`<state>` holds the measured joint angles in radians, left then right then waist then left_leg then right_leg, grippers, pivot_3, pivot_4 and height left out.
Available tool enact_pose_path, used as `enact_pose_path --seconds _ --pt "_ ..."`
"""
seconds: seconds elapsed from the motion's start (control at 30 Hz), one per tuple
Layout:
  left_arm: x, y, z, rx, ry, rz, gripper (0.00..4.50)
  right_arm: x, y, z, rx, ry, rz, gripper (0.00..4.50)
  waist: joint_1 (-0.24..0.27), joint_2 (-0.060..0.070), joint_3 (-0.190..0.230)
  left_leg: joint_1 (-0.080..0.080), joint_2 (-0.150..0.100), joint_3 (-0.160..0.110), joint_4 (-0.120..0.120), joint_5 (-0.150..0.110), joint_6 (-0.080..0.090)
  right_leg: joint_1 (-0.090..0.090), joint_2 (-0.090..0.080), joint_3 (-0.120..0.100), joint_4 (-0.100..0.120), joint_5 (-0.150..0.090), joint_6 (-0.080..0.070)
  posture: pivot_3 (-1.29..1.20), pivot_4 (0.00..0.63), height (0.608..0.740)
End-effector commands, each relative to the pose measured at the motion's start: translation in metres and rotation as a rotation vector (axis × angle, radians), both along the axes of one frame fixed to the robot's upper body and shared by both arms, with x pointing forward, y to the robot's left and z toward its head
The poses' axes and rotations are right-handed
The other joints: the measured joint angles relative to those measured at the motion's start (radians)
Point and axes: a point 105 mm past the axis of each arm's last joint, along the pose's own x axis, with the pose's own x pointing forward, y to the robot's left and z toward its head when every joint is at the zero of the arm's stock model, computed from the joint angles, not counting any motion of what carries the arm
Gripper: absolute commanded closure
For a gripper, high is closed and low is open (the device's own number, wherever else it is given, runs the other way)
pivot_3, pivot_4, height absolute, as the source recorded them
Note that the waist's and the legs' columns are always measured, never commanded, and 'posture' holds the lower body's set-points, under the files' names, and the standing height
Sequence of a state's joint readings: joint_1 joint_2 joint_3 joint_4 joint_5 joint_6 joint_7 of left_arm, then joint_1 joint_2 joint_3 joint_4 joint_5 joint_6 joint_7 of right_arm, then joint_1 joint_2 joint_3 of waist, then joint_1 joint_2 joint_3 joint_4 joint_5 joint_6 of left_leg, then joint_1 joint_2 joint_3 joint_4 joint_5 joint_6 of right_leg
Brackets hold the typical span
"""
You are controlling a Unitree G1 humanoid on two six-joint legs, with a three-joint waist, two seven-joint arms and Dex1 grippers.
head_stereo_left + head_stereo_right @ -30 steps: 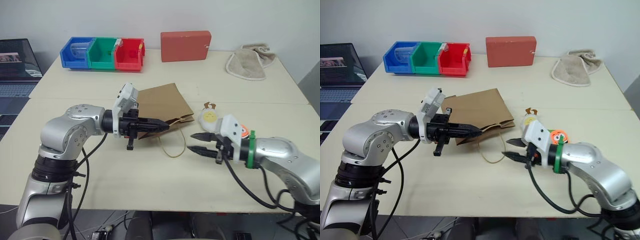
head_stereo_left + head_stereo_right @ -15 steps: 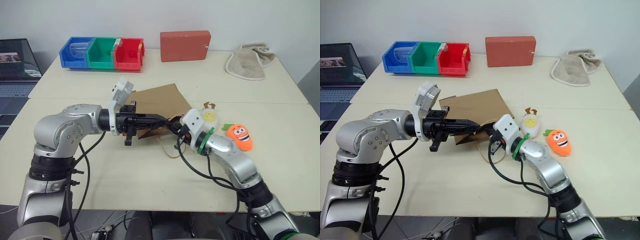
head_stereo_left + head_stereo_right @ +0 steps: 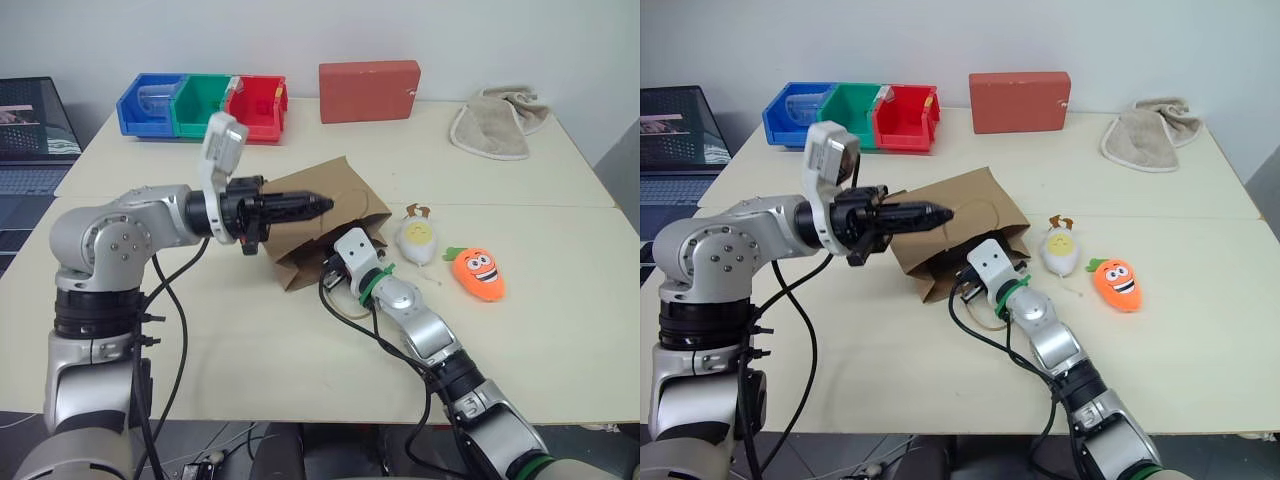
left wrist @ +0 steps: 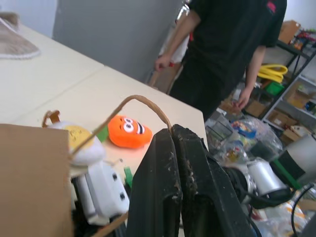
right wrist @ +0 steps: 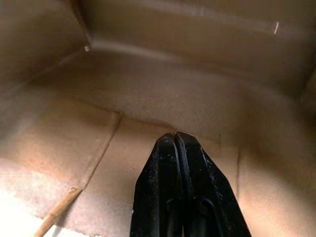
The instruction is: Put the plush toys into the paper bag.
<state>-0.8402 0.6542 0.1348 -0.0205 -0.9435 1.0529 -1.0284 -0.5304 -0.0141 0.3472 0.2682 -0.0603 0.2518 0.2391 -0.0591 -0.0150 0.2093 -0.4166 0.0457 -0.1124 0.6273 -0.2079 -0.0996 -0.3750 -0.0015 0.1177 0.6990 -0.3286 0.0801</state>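
On table: paper bag (image 3: 320, 215) mouth lifted by left gripper (image 4: 173, 136) pinching handle; right gripper (image 5: 176, 138) pressed together inside; carrot (image 3: 478, 272), egg (image 3: 416, 237) still outside

Even, bright overhead light with soft shadows on the table (image 3: 250, 350); wrist views are dimmer, their close fingers blurred.

Two plush toys: carrot (image 3: 478, 272), egg (image 3: 415, 240). One paper bag (image 3: 315, 225). Three bins (image 3: 203, 105). One red box (image 3: 370, 91). One towel (image 3: 497, 124).
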Motion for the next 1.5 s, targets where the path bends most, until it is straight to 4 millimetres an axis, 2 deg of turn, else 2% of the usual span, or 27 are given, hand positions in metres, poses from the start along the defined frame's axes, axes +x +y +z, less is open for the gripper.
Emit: enact_pose_path --seconds 0.03,0.2,0.3,0.37,0.5,0.63,0.87,0.97,1.03,1.2,1.33,1.4,1.5 --pt "-0.001 0.007 0.037 -0.079 -0.105 0.022 4.50 0.000 0.006 0.002 0.024 0.028 0.003 4.46 -0.001 0.000 0.000 0.000 0.000 0.000 0.000 0.000 0.000 0.000 0.000 0.000 0.000 0.000 0.000 0.00 0.150 0.740" --pt "-0.002 0.006 0.049 -0.063 -0.174 0.027 4.50 0.001 0.006 0.000 0.041 0.065 -0.017 4.46 -0.007 0.000 0.000 0.001 0.000 0.000 0.000 0.000 0.000 0.000 0.000 0.000 0.000 0.000 0.000 0.00 0.150 0.740" --pt "-0.001 0.006 0.074 -0.078 -0.320 0.065 4.50 0.003 0.007 0.003 0.053 0.080 -0.018 4.46 -0.007 0.000 0.000 0.000 0.000 0.000 0.000 0.000 -0.001 0.000 0.000 0.000 0.000 0.000 0.000 0.00 0.150 0.740" --pt "0.000 0.007 0.083 -0.088 -0.363 0.080 4.50 0.004 0.007 0.005 0.051 0.079 -0.018 4.46 -0.007 0.000 0.000 0.000 0.000 0.000 0.000 0.001 -0.002 0.000 0.000 0.000 0.000 0.000 0.000 0.00 0.150 0.740" --pt "0.006 0.010 0.073 -0.045 -0.370 0.103 4.50 0.006 0.005 0.007 0.051 0.078 -0.022 4.46 -0.012 0.000 0.000 0.001 0.000 0.000 -0.002 0.001 -0.002 0.000 0.000 0.000 0.000 0.000 0.000 0.00 0.150 0.740" --pt "0.009 0.009 0.051 0.003 -0.351 0.102 4.50 0.001 0.008 0.014 0.076 0.087 0.013 4.46 -0.016 0.000 0.000 0.000 0.000 0.000 -0.002 0.001 -0.002 -0.001 0.000 0.000 0.000 0.000 0.000 0.00 0.150 0.740" --pt "0.008 0.003 0.029 0.040 -0.319 0.070 4.50 -0.017 0.006 0.051 0.133 0.031 0.110 4.46 -0.016 0.000 0.000 -0.001 0.000 0.000 -0.002 0.001 -0.002 -0.002 0.000 0.000 0.000 0.000 0.000 0.00 0.150 0.740" --pt "0.006 0.000 0.017 0.071 -0.311 0.049 4.50 -0.039 -0.001 0.068 0.145 0.035 0.228 3.88 -0.015 0.000 0.000 -0.001 0.000 0.000 -0.003 0.001 -0.002 -0.002 0.000 0.000 0.000 0.000 0.000 0.00 0.150 0.740" --pt "0.005 -0.002 0.015 0.063 -0.309 0.041 4.50 -0.050 -0.007 0.075 0.125 0.025 0.279 3.26 -0.014 0.000 0.000 -0.001 0.000 0.000 -0.003 0.001 -0.002 -0.001 0.000 0.000 -0.001 0.000 0.000 0.00 0.150 0.740" --pt "0.003 -0.005 0.008 0.063 -0.287 0.023 4.50 -0.078 -0.030 0.107 0.089 -0.038 0.398 1.47 -0.015 0.000 0.000 -0.001 0.000 0.000 -0.002 0.001 -0.001 -0.001 0.000 0.000 -0.001 0.000 0.000 0.00 0.150 0.740" --pt "-0.001 -0.007 0.006 0.061 -0.270 0.003 4.50 -0.083 -0.061 0.112 -0.051 -0.080 0.391 0.03 -0.012 0.000 0.000 -0.001 0.000 0.000 -0.002 0.001 -0.001 -0.001 0.000 0.000 -0.002 0.000 0.000 0.00 0.150 0.740" --pt "-0.004 -0.006 0.004 0.068 -0.259 -0.012 4.50 -0.080 -0.078 0.108 -0.136 -0.088 0.358 0.03 -0.012 0.000 0.000 -0.001 0.000 0.000 -0.002 0.001 -0.001 -0.001 0.000 0.000 -0.002 0.000 0.000 0.00 0.150 0.740" --pt "-0.008 -0.003 0.001 0.082 -0.241 -0.026 4.50 -0.070 -0.108 0.089 -0.341 -0.085 0.292 0.03 -0.007 -0.001 0.000 -0.001 -0.001 0.001 -0.002 0.001 -0.001 -0.001 -0.001 0.000 -0.002 0.000 0.000 0.00 0.150 0.740"
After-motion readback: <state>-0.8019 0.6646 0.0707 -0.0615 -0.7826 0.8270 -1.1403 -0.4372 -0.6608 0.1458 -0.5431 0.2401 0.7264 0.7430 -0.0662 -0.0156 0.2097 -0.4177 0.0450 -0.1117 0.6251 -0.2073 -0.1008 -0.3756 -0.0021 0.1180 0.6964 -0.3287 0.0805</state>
